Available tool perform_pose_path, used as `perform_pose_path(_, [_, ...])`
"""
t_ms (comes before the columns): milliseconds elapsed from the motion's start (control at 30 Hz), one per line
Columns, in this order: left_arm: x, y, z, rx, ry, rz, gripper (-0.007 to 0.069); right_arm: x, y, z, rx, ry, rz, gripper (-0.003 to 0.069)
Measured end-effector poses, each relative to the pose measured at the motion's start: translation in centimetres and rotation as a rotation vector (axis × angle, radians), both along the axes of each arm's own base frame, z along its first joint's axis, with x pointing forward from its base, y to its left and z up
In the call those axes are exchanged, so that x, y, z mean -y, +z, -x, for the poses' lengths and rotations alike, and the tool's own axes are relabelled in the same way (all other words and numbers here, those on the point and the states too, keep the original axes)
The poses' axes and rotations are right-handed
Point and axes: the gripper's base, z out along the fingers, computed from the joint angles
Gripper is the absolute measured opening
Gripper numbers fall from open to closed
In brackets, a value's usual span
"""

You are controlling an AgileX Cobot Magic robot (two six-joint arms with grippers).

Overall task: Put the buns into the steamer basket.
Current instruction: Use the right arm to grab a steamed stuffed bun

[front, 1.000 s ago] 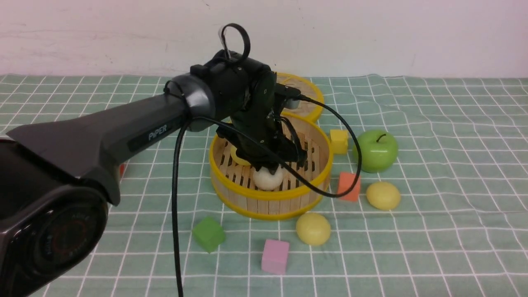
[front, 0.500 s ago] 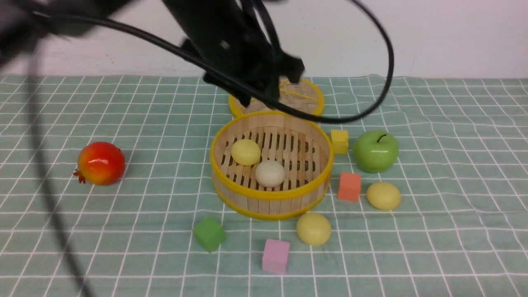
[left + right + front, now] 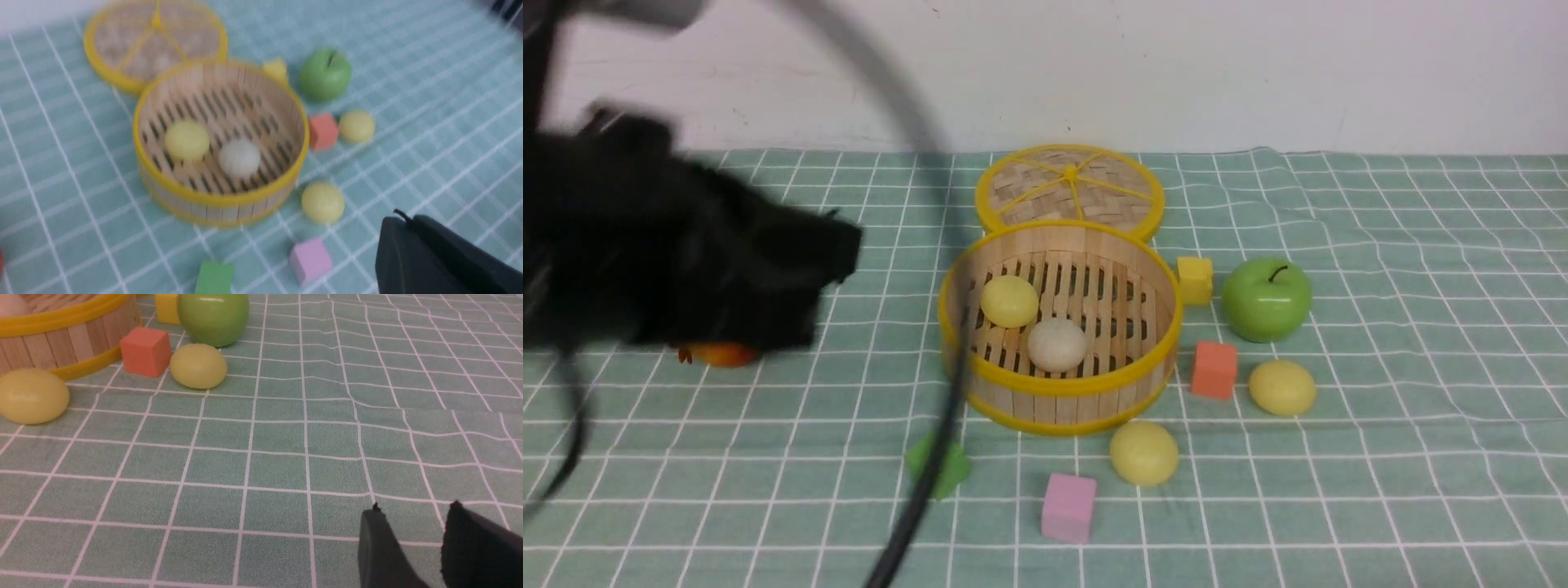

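The steamer basket (image 3: 1054, 404) stands mid-table with two buns on its slatted floor, a pale yellow one (image 3: 1009, 300) and an off-white one (image 3: 1057, 343). Two more yellow buns lie on the cloth, one (image 3: 1143, 452) in front of the basket and one (image 3: 1282, 387) to its right. My left arm (image 3: 686, 261) is a dark blur at the left, away from the basket. In the left wrist view the left gripper (image 3: 402, 220) is shut and empty. My right gripper (image 3: 413, 508) hangs open over bare cloth, well short of the nearest bun (image 3: 198, 366).
A woven lid (image 3: 1070, 188) lies behind the basket. A green apple (image 3: 1266, 298), yellow cube (image 3: 1194, 279) and orange cube (image 3: 1214, 369) sit to its right. A pink cube (image 3: 1068, 507) and green cube (image 3: 943, 469) lie in front. My left arm mostly hides a red-orange fruit (image 3: 719, 354).
My left gripper let go of the off-white bun in the basket, rose out, swung away to the left and shut. The buns on the cloth have not moved.
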Motion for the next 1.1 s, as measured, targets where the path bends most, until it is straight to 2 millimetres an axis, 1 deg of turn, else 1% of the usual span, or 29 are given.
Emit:
perform_pose_path(33, [0.0,-0.4,-0.1,-0.005,0.002,0.002,0.0006,0.0,0.0,0.0,0.000,0.000,0.000,0.0240])
perform_pose_path(67, [-1.4,-2.5,2.1,0.054,0.016,0.071,0.0006,0.0,0.0,0.0,0.000,0.000,0.000,0.0240])
perform_pose_path(133, [-2.4,-4.2,3.6,0.102,0.033,0.132,0.0006,0.0,0.0,0.0,0.000,0.000,0.000,0.0240])
perform_pose_path(167, [-2.8,-4.5,4.1,0.117,0.035,0.144,0.0006,0.0,0.0,0.0,0.001,0.000,0.000,0.0240])
perform_pose_path(200, [-3.3,-6.2,4.8,0.119,0.041,0.156,0.0006,0.0,0.1,0.0,0.014,-0.001,-0.012,0.0240])
perform_pose_path(233, [-3.3,-6.9,5.0,0.110,0.042,0.152,0.0006,-0.1,0.2,-0.1,0.022,-0.002,-0.029,0.0240])
perform_pose_path(300, [-3.6,-8.7,5.5,0.087,0.045,0.153,0.0006,-0.2,0.5,-0.2,0.067,-0.010,-0.137,0.0240])
perform_pose_path(367, [-3.8,-10.1,5.7,0.066,0.049,0.157,0.0006,-0.4,1.4,-0.3,0.162,-0.034,-0.380,0.0240])
perform_pose_path(400, [-3.8,-10.2,5.7,0.066,0.050,0.157,0.0006,-0.4,1.6,-0.4,0.180,-0.037,-0.414,0.0240])
perform_pose_path(433, [-3.8,-10.5,5.7,0.058,0.051,0.154,0.0007,-0.4,2.1,-0.4,0.226,-0.053,-0.551,0.0240])
perform_pose_path(467, [-3.8,-10.7,5.7,0.056,0.051,0.153,0.0007,-0.3,2.5,-0.4,0.261,-0.065,-0.648,0.0240])
perform_pose_path(500, [-3.8,-10.7,5.7,0.055,0.051,0.153,0.0007,-0.2,2.6,-0.4,0.280,-0.070,-0.693,0.0240])
perform_pose_path(533, [-3.8,-10.7,5.7,0.058,0.053,0.155,0.0007,-0.1,3.1,-0.4,0.322,-0.085,-0.806,0.0240])
perform_pose_path(567, [-3.8,-10.7,5.7,0.057,0.053,0.155,0.0007,0.0,3.1,-0.4,0.327,-0.088,-0.822,0.0240])
perform_pose_path(600, [-3.8,-10.7,5.7,0.064,0.055,0.159,0.0009,0.1,3.3,-0.4,0.345,-0.100,-0.915,0.0240])
perform_pose_path(667, [-3.8,-10.7,5.7,0.065,0.055,0.160,0.0012,-0.1,3.4,-0.3,0.309,-0.092,-0.959,0.0240])
perform_pose_path(700, [-3.8,-10.7,5.7,0.068,0.056,0.160,0.0014,-0.5,4.3,-0.2,0.257,-0.060,-0.951,0.0237])
perform_pose_path(733, [-3.8,-10.7,5.7,0.068,0.056,0.160,0.0015,-0.7,4.3,-0.2,0.224,-0.055,-0.941,0.0237])
perform_pose_path(767, [-3.8,-10.7,5.7,0.068,0.056,0.160,0.0015,-1.1,5.8,-0.2,0.167,-0.014,-0.883,0.0231])
perform_pose_path(833, [-3.8,-10.7,5.7,0.069,0.056,0.160,0.0018,-2.2,8.6,-0.9,-0.062,0.062,-0.699,0.0218])
perform_pose_path(867, [-3.8,-10.7,5.7,0.069,0.056,0.160,0.0018,-2.2,9.1,-0.8,-0.044,0.074,-0.684,0.0216])
perform_pose_path(900, [-3.8,-10.7,5.7,0.070,0.056,0.160,0.0020,-2.9,10.8,-2.1,-0.246,0.131,-0.512,0.0198])
perform_pose_path(933, [-3.8,-10.7,5.7,0.071,0.056,0.160,0.0020,-3.2,12.1,-3.4,-0.361,0.169,-0.402,0.0185])
perform_pose_path(967, [-3.8,-10.7,5.7,0.071,0.056,0.160,0.0020,-3.2,12.5,-3.4,-0.345,0.176,-0.388,0.0181])
perform_pose_path(1000, [-3.8,-10.6,5.7,0.072,0.056,0.161,0.0020,-3.4,13.1,-5.2,-0.481,0.194,-0.294,0.0157])
perform_pose_path(1033, [-3.8,-10.6,5.7,0.072,0.056,0.161,0.0020,-3.5,13.6,-7.1,-0.573,0.200,-0.226,0.0137])
perform_pose_path(1067, [-3.8,-10.6,5.7,0.072,0.056,0.161,0.0020,-3.7,14.2,-8.7,-0.631,0.206,-0.179,0.0116])
perform_pose_path(1100, [-3.8,-10.6,5.7,0.072,0.057,0.161,0.0021,-3.8,14.3,-9.7,-0.667,0.210,-0.159,0.0100])
